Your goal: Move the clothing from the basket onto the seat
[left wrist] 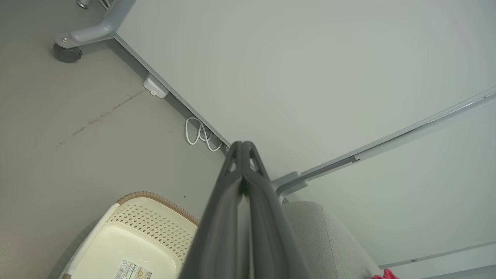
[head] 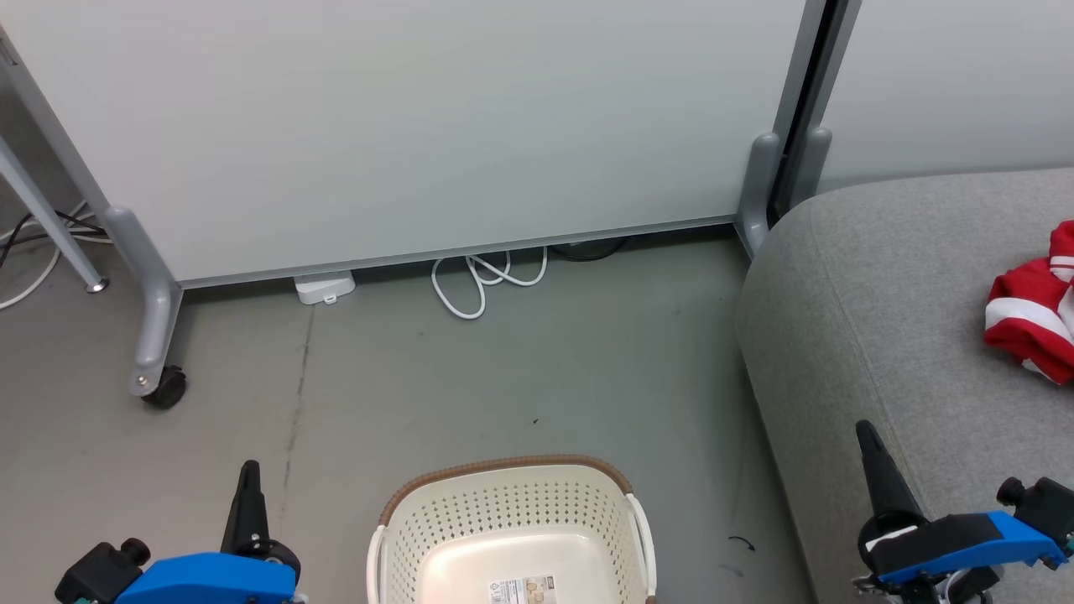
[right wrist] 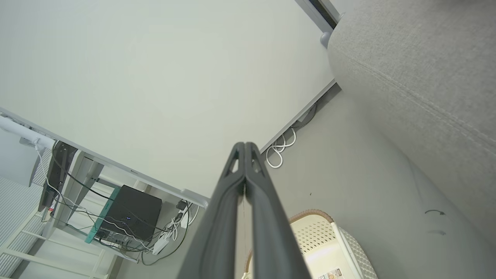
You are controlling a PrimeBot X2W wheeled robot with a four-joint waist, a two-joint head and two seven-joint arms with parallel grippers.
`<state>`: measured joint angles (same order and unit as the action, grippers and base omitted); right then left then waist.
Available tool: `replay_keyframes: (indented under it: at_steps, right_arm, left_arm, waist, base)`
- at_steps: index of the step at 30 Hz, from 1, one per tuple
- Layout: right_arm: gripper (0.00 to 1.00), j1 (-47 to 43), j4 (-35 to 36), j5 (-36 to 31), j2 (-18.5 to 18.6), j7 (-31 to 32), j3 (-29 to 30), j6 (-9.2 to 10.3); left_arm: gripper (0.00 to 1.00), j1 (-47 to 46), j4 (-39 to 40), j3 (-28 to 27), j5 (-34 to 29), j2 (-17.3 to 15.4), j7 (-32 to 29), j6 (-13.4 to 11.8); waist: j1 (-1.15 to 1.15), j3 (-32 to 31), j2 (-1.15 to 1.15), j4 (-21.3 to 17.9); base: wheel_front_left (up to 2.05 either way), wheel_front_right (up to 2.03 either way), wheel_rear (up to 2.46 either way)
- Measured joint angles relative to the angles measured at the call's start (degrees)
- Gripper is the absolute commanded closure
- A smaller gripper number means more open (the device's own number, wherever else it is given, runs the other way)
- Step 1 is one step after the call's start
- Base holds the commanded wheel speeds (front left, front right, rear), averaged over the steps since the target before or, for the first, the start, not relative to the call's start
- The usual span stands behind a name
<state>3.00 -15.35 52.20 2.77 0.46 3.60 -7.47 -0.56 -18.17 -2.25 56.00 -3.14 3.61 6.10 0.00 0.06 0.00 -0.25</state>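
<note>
- Clothing (head: 1036, 315): heaped on top of seat (head: 881, 294), toward its right side and well back from the rounded left edge. Cut off by the picture's right edge, so full extent not tellable.
- Basket (head: 512, 466): on floor (head: 419, 377), near seat's left side, apart from it. Inside bare except for a label (head: 522, 590) on the bottom, as far as visible; near end out of view.
- Handling, by judgement: light, limp, no stiffness at all. Bound to sag and trail from any pinch. Unlikely to slip from a firm one, and nothing to break.
- Best hold, by judgement: a raised fold at the top of the heap, not a flat layer lying against the cushion.
- Clothing: bright red fabric with white stripes, rumpled into soft folds.
- Seat: light grey woven upholstery, fine-grained, with a seam along the rounded edge.
- Basket: cream plastic, rows of small holes in the walls, brown woven-look rim, white side handles, rounded corners.
- Left gripper (head: 248, 470): fingers pressed together, nothing held, over floor left of basket.
- Right gripper (head: 868, 436): likewise closed and empty, seen against seat's near left part.
</note>
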Motion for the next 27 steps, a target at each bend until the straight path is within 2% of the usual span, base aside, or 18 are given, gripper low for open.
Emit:
replay_keyframes:
  at_steps: [27]
  right_arm:
    - [1.0, 1.27, 0.54, 17.35, 0.0, 2.56, 1.25, 0.0]
  left_arm:
    - [1.0, -2.25, 1.72, -1.87, 15.75, 0.13, -4.37, 0.49]
  waist:
    - [0.0, 0.04, 0.0, 0.09]
  base:
    - [0.0, 0.0, 0.0]
